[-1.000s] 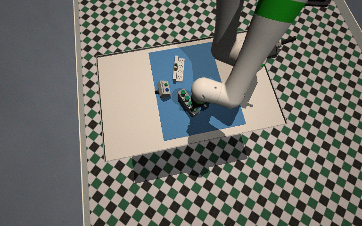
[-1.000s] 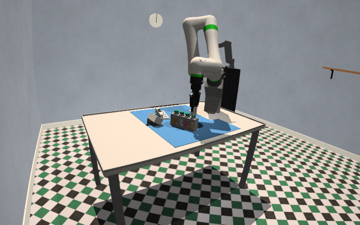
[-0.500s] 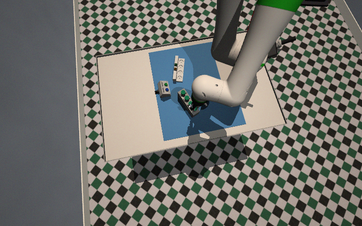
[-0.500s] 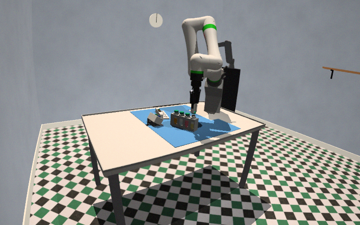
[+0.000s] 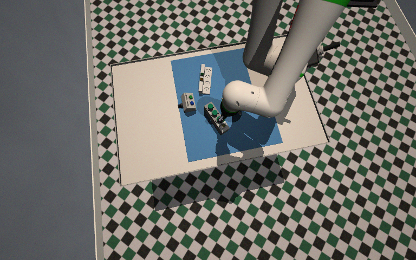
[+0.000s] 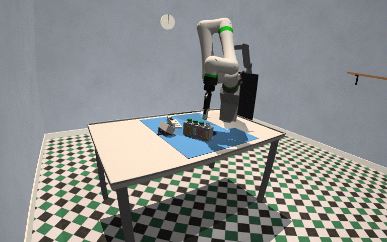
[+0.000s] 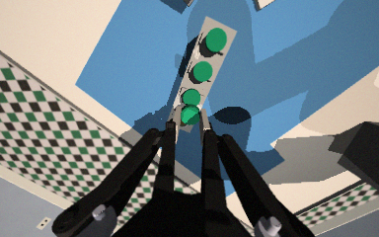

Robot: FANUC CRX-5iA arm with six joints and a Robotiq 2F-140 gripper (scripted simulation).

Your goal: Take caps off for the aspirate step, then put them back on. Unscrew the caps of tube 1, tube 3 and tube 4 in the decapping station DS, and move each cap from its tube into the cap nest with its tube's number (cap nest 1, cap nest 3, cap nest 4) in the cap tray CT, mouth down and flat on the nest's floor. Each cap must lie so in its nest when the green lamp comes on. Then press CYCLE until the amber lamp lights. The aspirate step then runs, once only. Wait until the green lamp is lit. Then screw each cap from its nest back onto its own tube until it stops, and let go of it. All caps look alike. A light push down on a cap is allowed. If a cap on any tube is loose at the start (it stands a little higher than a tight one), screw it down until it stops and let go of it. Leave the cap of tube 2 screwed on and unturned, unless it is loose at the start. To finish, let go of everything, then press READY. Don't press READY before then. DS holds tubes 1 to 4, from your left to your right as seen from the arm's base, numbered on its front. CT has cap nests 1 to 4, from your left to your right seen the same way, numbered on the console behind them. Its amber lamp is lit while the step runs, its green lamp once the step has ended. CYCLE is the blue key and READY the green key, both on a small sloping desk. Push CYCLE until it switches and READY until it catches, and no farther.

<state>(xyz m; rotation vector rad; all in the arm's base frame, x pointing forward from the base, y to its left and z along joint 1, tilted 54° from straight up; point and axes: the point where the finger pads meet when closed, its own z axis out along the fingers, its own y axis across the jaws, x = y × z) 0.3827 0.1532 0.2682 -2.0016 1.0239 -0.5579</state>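
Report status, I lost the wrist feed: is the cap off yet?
Gripper jaws shut on round green cap, off its tube. End tube in grey decapping station stands uncapped. Nothing seen blocking white cap tray.

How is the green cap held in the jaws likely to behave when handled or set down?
The green cap looks small, round and rigid, so it probably weighs little and keeps its shape in the jaws. Its smooth-looking side may slip if the grip loosens. Dropped on edge it could roll; laid flat in a tray nest it should stay put.
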